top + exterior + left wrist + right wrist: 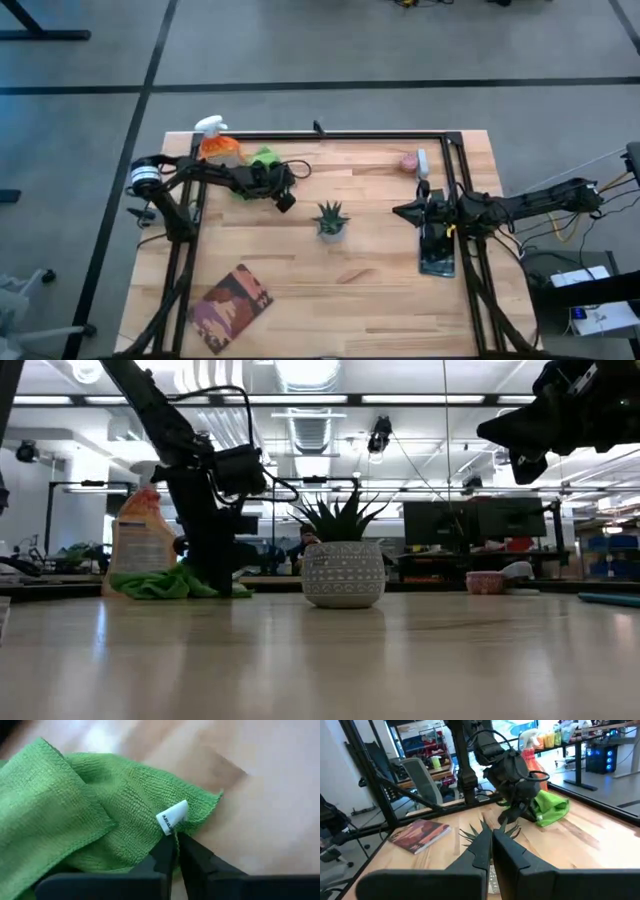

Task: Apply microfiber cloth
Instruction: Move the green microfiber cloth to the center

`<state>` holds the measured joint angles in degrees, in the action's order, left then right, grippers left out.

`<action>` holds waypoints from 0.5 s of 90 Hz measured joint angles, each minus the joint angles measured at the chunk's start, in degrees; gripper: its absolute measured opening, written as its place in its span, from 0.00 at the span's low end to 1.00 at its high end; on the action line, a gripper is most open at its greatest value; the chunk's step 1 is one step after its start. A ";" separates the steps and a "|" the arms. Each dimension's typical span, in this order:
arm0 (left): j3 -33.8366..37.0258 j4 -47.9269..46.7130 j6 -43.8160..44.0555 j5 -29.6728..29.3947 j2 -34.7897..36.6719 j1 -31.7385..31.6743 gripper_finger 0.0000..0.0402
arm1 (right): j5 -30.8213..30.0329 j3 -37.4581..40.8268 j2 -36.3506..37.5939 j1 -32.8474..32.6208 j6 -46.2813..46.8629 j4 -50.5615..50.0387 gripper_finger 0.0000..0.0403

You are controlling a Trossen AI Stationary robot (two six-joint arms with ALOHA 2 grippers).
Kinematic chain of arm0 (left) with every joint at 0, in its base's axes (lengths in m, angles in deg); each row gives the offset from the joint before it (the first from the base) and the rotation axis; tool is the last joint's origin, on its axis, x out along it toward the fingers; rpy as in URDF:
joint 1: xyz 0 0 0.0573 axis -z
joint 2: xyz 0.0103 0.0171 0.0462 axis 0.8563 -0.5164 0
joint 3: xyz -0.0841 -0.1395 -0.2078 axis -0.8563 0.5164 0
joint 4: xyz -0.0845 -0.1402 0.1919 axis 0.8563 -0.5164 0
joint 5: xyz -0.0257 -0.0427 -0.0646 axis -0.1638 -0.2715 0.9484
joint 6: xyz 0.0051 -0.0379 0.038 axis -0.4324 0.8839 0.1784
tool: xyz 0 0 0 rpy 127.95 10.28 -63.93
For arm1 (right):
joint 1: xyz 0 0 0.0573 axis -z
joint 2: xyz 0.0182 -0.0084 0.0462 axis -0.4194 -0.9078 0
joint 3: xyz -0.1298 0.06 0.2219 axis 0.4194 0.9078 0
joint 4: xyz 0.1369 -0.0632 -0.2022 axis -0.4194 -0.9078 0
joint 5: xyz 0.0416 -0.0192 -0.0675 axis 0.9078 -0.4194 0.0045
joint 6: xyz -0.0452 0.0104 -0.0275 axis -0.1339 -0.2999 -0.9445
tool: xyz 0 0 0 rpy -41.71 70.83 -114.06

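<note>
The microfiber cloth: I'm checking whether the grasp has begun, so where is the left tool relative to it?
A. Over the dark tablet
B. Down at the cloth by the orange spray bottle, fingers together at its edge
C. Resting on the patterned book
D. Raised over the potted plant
B: the left tool sits at the edge of the microfiber cloth, fingers together by its white tag, next to the orange spray bottle.
</note>
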<state>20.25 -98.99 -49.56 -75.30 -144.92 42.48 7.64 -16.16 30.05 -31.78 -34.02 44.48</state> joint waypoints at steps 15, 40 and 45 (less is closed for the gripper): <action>0.09 -0.28 -0.09 0.23 6.92 6.27 0.01 | 0.04 0.00 0.00 0.00 0.00 0.17 0.00; 1.28 -0.45 -0.46 -0.41 17.92 20.28 0.00 | 0.13 0.00 0.00 -0.02 -0.63 1.70 0.00; 1.55 -0.79 -0.48 0.09 19.42 23.80 0.00 | 0.12 0.00 0.01 -0.02 -0.63 1.90 0.00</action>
<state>21.80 -99.79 -50.04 -75.21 -125.50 66.28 7.76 -16.16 30.05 -31.80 -34.65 46.37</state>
